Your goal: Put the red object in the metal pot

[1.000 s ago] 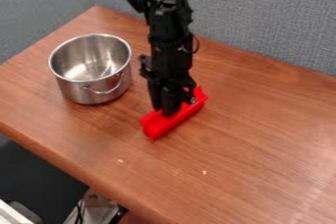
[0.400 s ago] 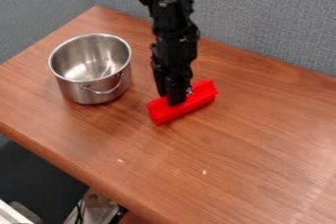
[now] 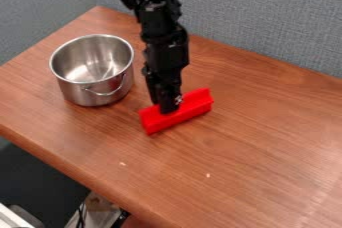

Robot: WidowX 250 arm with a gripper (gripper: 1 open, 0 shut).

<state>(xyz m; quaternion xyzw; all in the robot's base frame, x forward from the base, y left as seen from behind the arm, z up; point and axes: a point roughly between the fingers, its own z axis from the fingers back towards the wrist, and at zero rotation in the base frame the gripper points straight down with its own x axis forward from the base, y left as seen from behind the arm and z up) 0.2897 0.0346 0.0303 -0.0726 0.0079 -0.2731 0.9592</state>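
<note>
The red object (image 3: 179, 113), a long red block, lies slantwise on the wooden table right of centre. My gripper (image 3: 167, 102) comes straight down onto its middle, and the dark fingers (image 3: 163, 96) close around its upper edge. The block's underside looks to be on or just above the wood. The metal pot (image 3: 91, 68) stands upright and empty to the left, about a hand's width from the block and from the arm.
The wooden table (image 3: 254, 142) ends in a front edge running from the left side down to the bottom, left of centre. A grey wall stands behind it. The dark arm (image 3: 150, 12) rises from the block toward the upper left.
The arm has shifted left toward the pot, and the red object has moved left with it and turned slightly. The fingers stayed closed on the block.
</note>
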